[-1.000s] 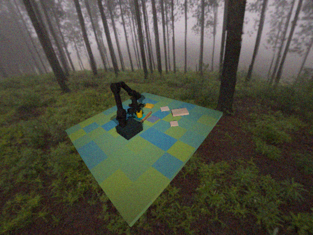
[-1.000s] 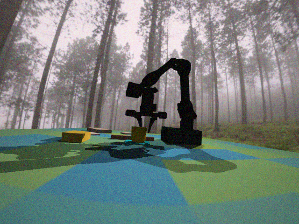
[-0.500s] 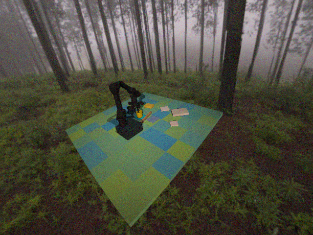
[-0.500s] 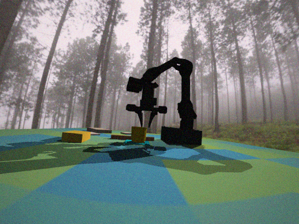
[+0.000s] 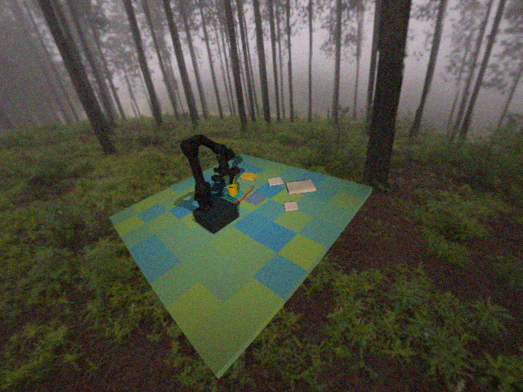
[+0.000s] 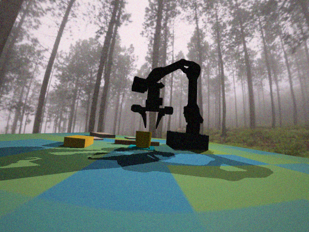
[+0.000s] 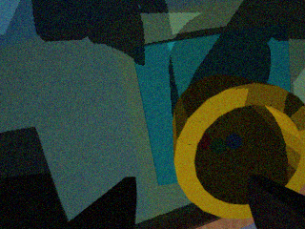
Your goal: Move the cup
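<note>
Under the hand spreads the table [image 5: 261,248], a checked sheet of green and blue squares on forest ground. Behind the hand stands the arm [image 6: 192,99], black, rising from its base and bending over so the hand [image 6: 150,123] points straight down. Its fingers [image 6: 144,119] stand about half spread with nothing between them, and their tips hang in the air above the cup, clear of its rim.

Off to one side of the hand, well apart in the exterior view, lies a yellow block [image 6: 77,140]. Farther from the hand in the top view lie a large pale slab [image 5: 301,186] and two small pale tiles [image 5: 275,181].

Directly below the hand, a brown stick [image 6: 124,141] lies flat on the table, just behind the cup in the exterior view.

Beneath the cup is the teal pad [image 7: 155,114], showing as a thin edge around the base in the exterior view.

The cup [image 6: 143,138] is yellow and stands upright on that pad, its long axis vertical and its mouth facing up toward the hand. From the wrist view its round rim [image 7: 191,153] is open to the camera, offset to the right of the gap between the fingers, with the right fingertip overlapping it. Inside, dark marbles [image 7: 234,141] sit at the bottom, too dim to count.
</note>
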`<state>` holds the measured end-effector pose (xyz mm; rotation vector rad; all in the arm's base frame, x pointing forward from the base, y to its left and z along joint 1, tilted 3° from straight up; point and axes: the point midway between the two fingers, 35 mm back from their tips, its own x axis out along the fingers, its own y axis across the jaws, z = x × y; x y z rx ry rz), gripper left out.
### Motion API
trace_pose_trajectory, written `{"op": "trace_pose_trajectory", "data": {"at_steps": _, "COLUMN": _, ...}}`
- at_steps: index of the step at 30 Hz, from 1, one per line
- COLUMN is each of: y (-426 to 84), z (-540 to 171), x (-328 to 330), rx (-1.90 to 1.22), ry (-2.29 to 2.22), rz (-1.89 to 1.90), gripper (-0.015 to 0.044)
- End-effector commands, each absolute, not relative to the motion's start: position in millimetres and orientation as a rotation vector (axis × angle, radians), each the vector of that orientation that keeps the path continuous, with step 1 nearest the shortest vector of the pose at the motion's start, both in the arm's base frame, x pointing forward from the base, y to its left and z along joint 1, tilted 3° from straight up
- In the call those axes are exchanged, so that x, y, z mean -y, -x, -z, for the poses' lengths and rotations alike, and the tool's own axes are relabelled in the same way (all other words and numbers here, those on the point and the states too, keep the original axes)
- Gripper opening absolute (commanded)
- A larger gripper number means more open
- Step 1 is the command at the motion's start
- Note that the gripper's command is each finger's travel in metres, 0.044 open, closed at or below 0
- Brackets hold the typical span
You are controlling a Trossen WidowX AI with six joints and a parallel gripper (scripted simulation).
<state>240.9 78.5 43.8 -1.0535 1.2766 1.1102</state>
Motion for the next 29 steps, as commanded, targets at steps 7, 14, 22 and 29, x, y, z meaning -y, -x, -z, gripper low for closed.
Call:
{"op": "trace_pose_trajectory", "data": {"at_steps": 7, "y": -242, "z": -50, "x": -78, "rx": -1.276, "ry": 1.054, "rz": -1.111, "gripper": 0.044}}
{"op": "trace_pose_trajectory", "data": {"at_steps": 14, "y": -243, "z": -77, "x": -78, "rx": -1.272, "ry": 1.055, "rz": -1.112, "gripper": 0.044}}
{"op": "trace_pose_trajectory", "data": {"at_steps": 22, "y": -242, "z": -106, "x": -75, "rx": -1.268, "ry": 1.056, "rz": -1.114, "gripper": 0.044}}
{"op": "trace_pose_trajectory", "data": {"at_steps": 29, "y": -242, "z": -104, "x": -75, "rx": -1.274, "ry": 1.054, "rz": -1.108, "gripper": 0.044}}
